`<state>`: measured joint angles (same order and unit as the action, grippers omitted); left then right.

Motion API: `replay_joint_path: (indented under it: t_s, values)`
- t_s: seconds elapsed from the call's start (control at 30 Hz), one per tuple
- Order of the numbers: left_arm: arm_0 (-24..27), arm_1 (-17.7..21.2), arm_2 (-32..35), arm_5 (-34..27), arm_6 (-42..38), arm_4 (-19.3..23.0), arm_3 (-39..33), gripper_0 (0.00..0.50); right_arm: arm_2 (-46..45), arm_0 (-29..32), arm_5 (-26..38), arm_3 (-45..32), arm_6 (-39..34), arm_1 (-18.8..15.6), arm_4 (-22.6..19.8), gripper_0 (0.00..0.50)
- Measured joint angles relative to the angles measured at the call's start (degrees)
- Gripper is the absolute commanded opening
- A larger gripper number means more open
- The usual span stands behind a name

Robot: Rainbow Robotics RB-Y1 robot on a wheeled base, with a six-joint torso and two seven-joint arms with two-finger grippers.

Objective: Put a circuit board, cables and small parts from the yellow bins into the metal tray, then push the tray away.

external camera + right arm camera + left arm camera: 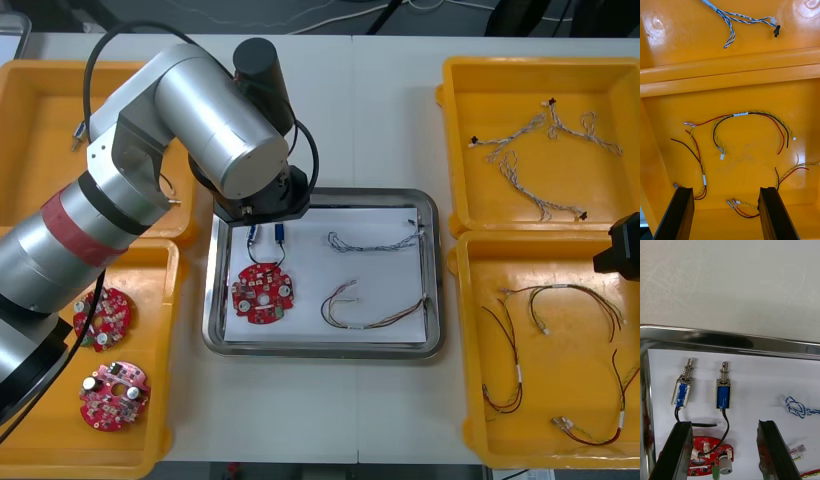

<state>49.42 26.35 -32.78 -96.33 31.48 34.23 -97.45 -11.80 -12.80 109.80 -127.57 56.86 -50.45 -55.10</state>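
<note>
In the front view, the left arm [190, 120] is seen reaching over the far left corner of the metal tray [434, 280]. A circuit board [263, 292], a blue and white cable [375, 240] and a red and yellow cable [370, 312] are already laid inside the tray. The right arm [625, 250] is parked over the yellow bins [452, 160] on its side.

In the right wrist view, the right jaws are held apart and empty, with loose cables spread beyond them in a bin.

In the left wrist view, the left jaws are spread wide and grip nothing. Two small metal parts [723, 390] are found just beyond them on the tray's white inside, and their black leads trail back between the jaws towards the board.

Loading is judged complete, so only the push remains. The left jaws are best raised straight up so that no lead is snagged. The tray's near rim should then be met squarely at its middle and pushed slowly, so that the tray is not turned.
</note>
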Motion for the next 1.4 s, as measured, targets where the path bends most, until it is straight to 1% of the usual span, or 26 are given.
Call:
replay_joint_path:
  t_s: [0.13,0.23,0.33,0.5,0.6,0.87,0.97,1.1,1.2,1.4]
  values:
    - [0.0,0.8,2.8,-1.9,0.5,0.7,-0.9,0.500,0.0,0.2,0.0,0.0,0.0,0.0,-0.5,0.500]
    - [0.0,2.0,5.7,-3.5,2.5,2.4,-1.1,0.500,0.1,0.3,0.0,-0.1,0.0,0.0,-1.9,0.500]
    - [0.0,3.6,8.4,-5.4,7.1,4.0,-1.2,0.500,0.4,0.2,0.0,-0.5,0.0,0.0,-3.1,0.500]
    - [0.0,7.5,11.1,-7.0,16.7,7.0,-1.3,0.500,1.8,-0.3,0.0,-1.4,0.0,0.0,-3.6,0.500]
    - [0.0,10.0,11.8,-7.6,18.4,8.2,-1.4,0.500,3.3,-1.4,0.0,-1.6,0.0,0.0,-3.7,0.500]
    - [-0.1,15.2,14.3,-7.9,18.4,11.5,-1.5,0.500,10.4,-7.3,0.0,-1.9,0.0,0.0,-3.6,0.500]
    - [-0.5,16.9,16.2,-8.1,18.5,13.1,-1.5,0.500,14.2,-9.6,0.0,-2.0,0.0,0.0,-2.7,0.500]
    - [-2.4,18.9,19.8,-8.1,19.4,14.9,-1.6,0.500,19.7,-12.4,0.0,-2.1,0.1,0.0,-1.6,0.500]
    - [-4.2,20.2,22.3,-8.3,22.3,15.7,-1.6,0.500,23.6,-14.6,0.0,-2.1,0.2,0.0,-1.6,0.500]
    - [-7.7,22.2,26.8,-10.0,32.6,16.7,-1.6,0.500,29.7,-18.5,0.0,-2.7,0.4,0.3,-2.6,0.500]
